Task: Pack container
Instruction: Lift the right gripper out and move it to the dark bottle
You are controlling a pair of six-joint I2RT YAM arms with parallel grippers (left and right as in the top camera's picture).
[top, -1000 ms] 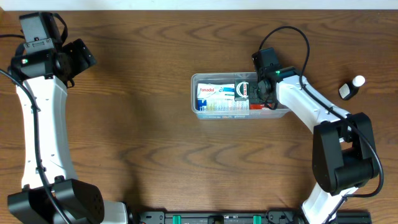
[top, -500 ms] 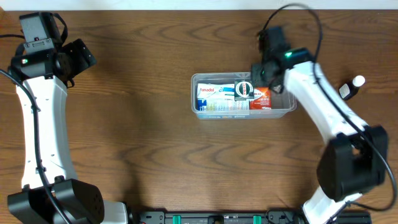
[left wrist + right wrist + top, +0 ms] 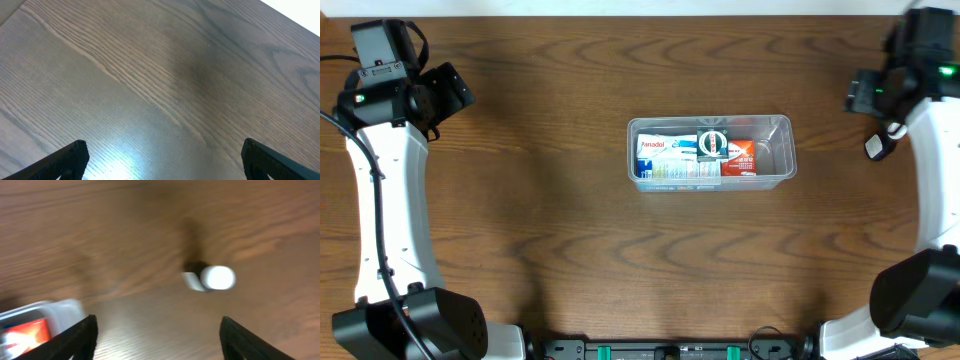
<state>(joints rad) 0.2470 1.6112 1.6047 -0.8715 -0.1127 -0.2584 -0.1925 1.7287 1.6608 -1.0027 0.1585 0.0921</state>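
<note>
Starting on the left: your left gripper (image 3: 162, 165) is spread wide with nothing in it, parked over bare table (image 3: 550, 230) way off at the left edge, well apart from everything. In the middle of the table you've got the container (image 3: 632, 150), and it looks pretty full. There's a blue and white box (image 3: 660, 158) in its left half, a square dark box with a round white logo (image 3: 712, 146) on top near the middle, and a red-orange box (image 3: 742, 158) beside that, with a bare strip at the right end. Over on the right, a small bottle with a white cap (image 3: 877, 145) sits on the wood, outside the tub and well apart from it. Your right gripper (image 3: 160, 340) hangs near it, fingers apart, holding nothing. I'd say most of the packing is done, and that bottle looks like the last piece, probably headed for that free right end.
</note>
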